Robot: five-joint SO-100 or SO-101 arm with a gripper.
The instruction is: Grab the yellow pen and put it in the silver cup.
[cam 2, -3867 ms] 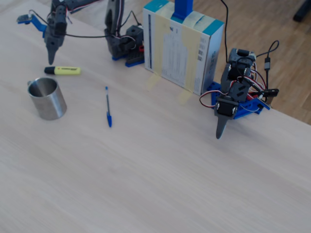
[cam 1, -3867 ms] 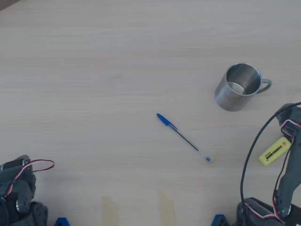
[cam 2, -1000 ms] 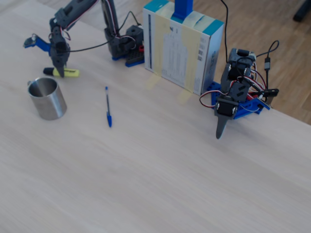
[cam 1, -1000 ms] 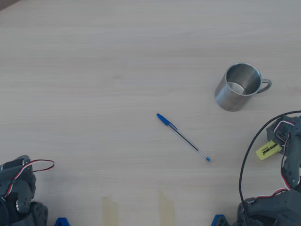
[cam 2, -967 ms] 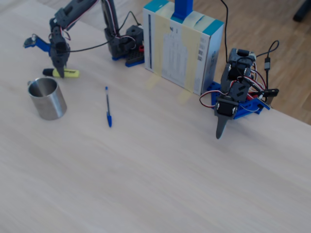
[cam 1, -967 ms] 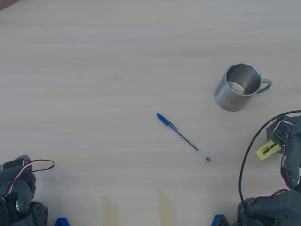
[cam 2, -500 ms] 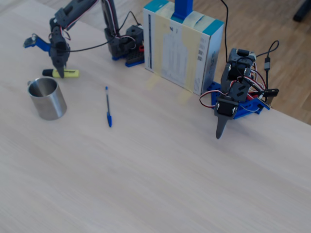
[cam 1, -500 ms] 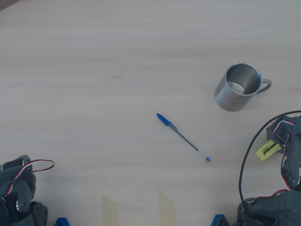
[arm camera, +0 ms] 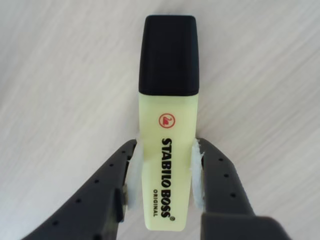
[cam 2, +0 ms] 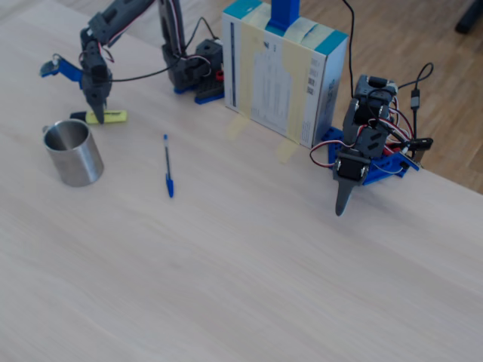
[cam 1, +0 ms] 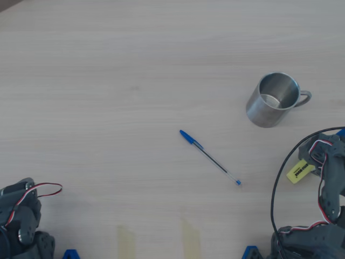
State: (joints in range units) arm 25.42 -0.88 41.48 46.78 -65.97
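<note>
Ballpoint (cam 1: 210,157): lay mid-table, left of my working area; I judged it irrelevant.
Steel mug (cam 1: 272,100): stood upright, just beyond the highlighter.
Stabilo highlighter (arm camera: 167,145): flat on the table, far right in the overhead view.
Gripper (arm camera: 166,172): pads touched both barrel sides; I would squeeze firmly before lifting.

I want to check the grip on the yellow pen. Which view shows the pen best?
The wrist view: the yellow pen fills the frame, black cap and lettering clear, with the hand closed on its barrel. The overhead view shows only a yellow end beside the arm. The fixed view shows it small, lying behind the silver cup.
</note>
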